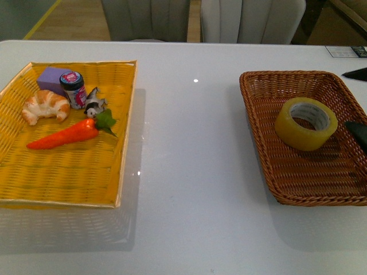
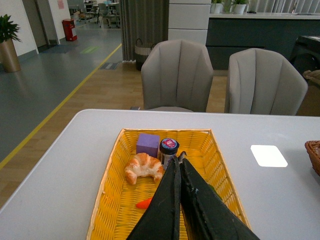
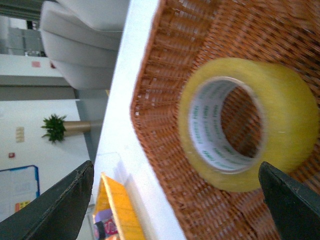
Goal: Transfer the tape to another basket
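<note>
Tape (image 1: 305,123) in basket (image 1: 256,117), right fingers (image 3: 292,202) astride

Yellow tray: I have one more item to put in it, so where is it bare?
The yellow tray's near half, between the carrot and the front rim, is bare; so is its far right corner. Crowded: the far left, with purple block, jar, croissant and small figurine.

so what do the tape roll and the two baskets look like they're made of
Tape: glossy, translucent yellowish plastic film on a white, likely card core with green print. Brown basket: woven wicker or rattan, visible strands, slight sheen. Yellow tray: flat woven strips, possibly plastic or dyed straw.
</note>
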`<action>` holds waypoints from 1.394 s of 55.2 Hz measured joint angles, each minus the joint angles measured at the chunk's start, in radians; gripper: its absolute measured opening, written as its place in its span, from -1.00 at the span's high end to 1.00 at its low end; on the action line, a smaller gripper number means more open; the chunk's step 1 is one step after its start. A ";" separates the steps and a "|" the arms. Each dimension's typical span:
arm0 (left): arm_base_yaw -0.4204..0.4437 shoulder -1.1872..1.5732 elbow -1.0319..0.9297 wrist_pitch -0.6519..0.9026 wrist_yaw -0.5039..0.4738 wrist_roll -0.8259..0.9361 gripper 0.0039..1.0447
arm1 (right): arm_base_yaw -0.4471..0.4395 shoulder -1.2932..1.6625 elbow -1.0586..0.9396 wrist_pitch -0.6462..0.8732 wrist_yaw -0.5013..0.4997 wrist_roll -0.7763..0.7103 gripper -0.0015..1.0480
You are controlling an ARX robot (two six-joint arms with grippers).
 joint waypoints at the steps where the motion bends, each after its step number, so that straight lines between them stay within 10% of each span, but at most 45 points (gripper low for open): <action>1: 0.000 0.000 0.000 0.000 0.000 0.000 0.97 | -0.005 -0.024 -0.013 0.000 -0.003 0.000 -0.83; 23: 0.000 0.000 0.000 0.000 0.000 0.000 0.97 | -0.039 -0.688 -0.339 -0.221 -0.024 -0.163 -0.83; 40: 0.000 0.000 0.000 0.000 0.000 0.000 0.97 | 0.039 -0.984 -0.559 -0.046 0.217 -1.023 0.12; 54: 0.000 0.000 0.000 0.000 0.000 0.000 0.97 | 0.104 -1.117 -0.662 -0.082 0.306 -1.126 0.97; 77: 0.000 0.000 0.000 0.000 0.000 0.000 0.97 | 0.157 -1.514 -0.695 -0.414 0.338 -1.138 0.96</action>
